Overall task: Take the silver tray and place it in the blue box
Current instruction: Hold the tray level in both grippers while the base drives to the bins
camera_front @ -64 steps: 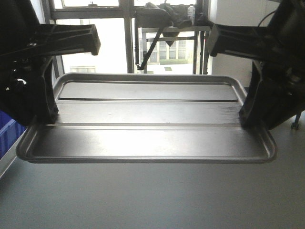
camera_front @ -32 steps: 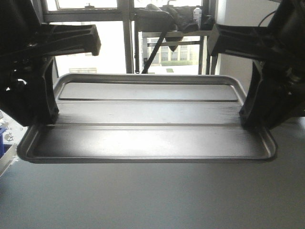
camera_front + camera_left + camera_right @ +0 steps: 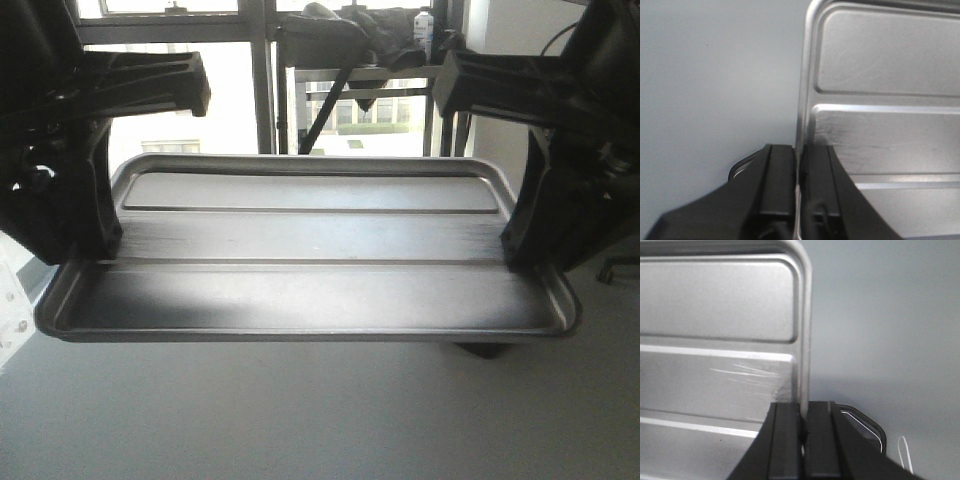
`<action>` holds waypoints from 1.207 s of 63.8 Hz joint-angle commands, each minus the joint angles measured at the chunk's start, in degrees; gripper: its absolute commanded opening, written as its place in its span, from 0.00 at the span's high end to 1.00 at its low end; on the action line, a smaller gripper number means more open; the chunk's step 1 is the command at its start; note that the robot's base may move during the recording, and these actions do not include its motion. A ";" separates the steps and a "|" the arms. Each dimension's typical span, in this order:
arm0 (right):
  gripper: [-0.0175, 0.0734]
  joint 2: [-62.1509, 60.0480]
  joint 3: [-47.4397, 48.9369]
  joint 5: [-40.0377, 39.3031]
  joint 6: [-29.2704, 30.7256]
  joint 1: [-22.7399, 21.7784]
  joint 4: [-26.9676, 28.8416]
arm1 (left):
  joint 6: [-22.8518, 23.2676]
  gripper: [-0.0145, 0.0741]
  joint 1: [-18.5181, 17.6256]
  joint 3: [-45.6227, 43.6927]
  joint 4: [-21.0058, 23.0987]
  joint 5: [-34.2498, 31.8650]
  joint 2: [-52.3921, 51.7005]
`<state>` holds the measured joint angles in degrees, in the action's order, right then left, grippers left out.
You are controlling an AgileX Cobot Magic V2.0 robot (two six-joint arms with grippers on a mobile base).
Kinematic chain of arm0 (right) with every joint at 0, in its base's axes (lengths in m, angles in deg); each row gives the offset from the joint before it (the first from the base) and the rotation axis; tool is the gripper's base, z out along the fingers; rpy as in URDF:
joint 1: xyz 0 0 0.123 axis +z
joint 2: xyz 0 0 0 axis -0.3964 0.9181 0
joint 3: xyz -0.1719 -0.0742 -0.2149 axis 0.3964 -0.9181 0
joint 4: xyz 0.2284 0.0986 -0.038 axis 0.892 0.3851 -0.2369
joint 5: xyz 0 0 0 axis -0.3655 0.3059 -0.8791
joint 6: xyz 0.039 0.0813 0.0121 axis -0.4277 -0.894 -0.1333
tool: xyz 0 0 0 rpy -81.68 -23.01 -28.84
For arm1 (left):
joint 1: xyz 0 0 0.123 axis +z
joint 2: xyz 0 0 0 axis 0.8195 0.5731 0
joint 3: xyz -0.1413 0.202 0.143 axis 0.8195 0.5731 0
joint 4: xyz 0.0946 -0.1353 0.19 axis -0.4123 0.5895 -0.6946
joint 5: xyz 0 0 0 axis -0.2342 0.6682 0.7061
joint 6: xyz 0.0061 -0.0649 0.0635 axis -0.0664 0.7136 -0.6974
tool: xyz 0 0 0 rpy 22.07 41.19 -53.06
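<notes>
Silver-grey load: the silver tray (image 3: 310, 240) hangs level between the two arms, off the grey surface (image 3: 300, 420) beneath it, with its ridges running side to side.
Left gripper (image 3: 799, 170): pressed onto the tray's left edge, one finger inside the rim and one outside.
Right gripper (image 3: 802, 415): pinching the right edge the same way (a mirror of the other side).
Blue box: in none of the three views, so where it stands cannot be told.
Step in hand: the carry, as I judge it. The grab looks done and the placing is not yet begun.
Next move calls for: getting the box into sight, then holding both arms at matched height and spacing so the thin rim neither slips nor twists, and lowering the tray flat between the walls before either grip lets go.
Front view alone shows: both arms at once, the tray's level attitude, the window (image 3: 230, 110) behind, and a dark object (image 3: 482, 350) under the near right corner.
Wrist views alone show: the rim actually seated between the pads, and fine scratches on the panel beside each grip.
</notes>
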<state>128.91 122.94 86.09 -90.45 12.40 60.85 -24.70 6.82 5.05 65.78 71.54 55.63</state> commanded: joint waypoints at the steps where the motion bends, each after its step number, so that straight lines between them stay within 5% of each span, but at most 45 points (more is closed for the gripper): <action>1: 0.75 -1.59 1.50 -2.43 0.02 -0.25 -1.07 | 0.56 0.85 -0.33 -1.41 -0.97 -1.29 -1.97; 77: 0.75 -1.59 1.50 -2.43 0.02 -0.25 -1.07 | 0.56 0.85 -0.33 -1.41 -0.97 -1.29 -1.97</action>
<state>128.91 122.94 86.09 -90.45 12.40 60.85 -24.60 6.82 5.05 65.78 71.43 55.63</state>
